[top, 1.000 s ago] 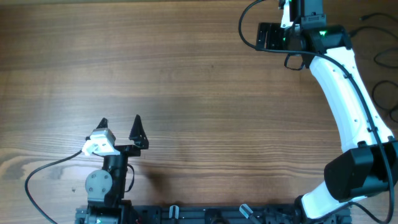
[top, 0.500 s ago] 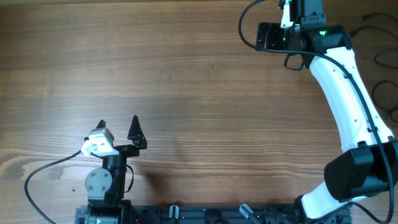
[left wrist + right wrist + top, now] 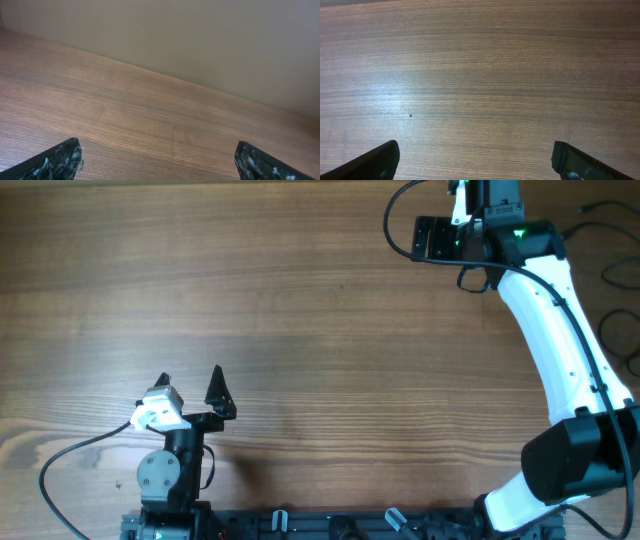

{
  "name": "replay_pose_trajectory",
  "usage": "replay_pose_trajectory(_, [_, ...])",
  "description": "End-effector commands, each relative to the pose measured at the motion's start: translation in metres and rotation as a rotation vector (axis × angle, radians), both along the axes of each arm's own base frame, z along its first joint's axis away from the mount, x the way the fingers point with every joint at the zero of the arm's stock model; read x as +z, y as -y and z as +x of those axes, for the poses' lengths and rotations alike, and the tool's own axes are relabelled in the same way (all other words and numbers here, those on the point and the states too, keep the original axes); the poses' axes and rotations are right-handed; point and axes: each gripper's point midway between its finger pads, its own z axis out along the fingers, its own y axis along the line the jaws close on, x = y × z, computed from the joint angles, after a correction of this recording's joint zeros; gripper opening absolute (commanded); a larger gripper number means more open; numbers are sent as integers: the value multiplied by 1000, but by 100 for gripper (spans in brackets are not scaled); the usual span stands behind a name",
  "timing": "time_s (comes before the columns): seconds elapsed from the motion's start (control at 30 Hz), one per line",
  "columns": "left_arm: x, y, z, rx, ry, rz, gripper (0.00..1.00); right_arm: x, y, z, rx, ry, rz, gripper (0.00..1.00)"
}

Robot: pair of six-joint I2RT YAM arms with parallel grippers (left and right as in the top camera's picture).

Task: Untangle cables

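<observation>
The cables (image 3: 604, 272) are thin black cords looping at the far right edge of the table in the overhead view, beside the right arm; most of their length runs out of frame. My left gripper (image 3: 190, 378) hovers open near the front left of the table, with only bare wood between its fingertips (image 3: 60, 159). My right gripper (image 3: 476, 157) is stretched out to the far right corner, and it too is open over bare wood. No cable shows in either wrist view, and neither gripper touches the cables.
The wooden table (image 3: 320, 330) fills the overhead view. The right arm's white link (image 3: 550, 330) slants across the right side, with its own thick black wire (image 3: 395, 220) looping at the top. A beige wall (image 3: 200, 40) stands beyond the table's far edge.
The left gripper has shifted very slightly to the left. The right arm and the cables have not moved.
</observation>
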Motion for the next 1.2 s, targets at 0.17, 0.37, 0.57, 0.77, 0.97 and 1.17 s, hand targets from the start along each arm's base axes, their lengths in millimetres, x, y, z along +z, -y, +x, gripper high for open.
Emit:
replay_pose_trajectory(0.17, [-1, -2, 0, 6, 3, 11, 100, 1, -6, 4, 7, 2, 20, 100])
replay_pose_trajectory(0.37, [-1, -2, 0, -1, 0, 123, 100, 1, -6, 4, 7, 2, 20, 100])
replay_pose_trajectory(0.57, [-1, -2, 0, -5, -2, 187, 100, 1, -6, 5, 7, 2, 20, 100])
replay_pose_trajectory(0.77, [-1, -2, 0, -11, -4, 272, 100, 1, -6, 5, 7, 2, 20, 100])
replay_pose_trajectory(0.97, [-1, -4, 0, -1, -6, 283, 100, 1, -6, 5, 7, 2, 20, 100])
replay_pose_trajectory(1.17, [-1, -3, 0, -4, -6, 282, 100, 1, -6, 5, 7, 2, 20, 100])
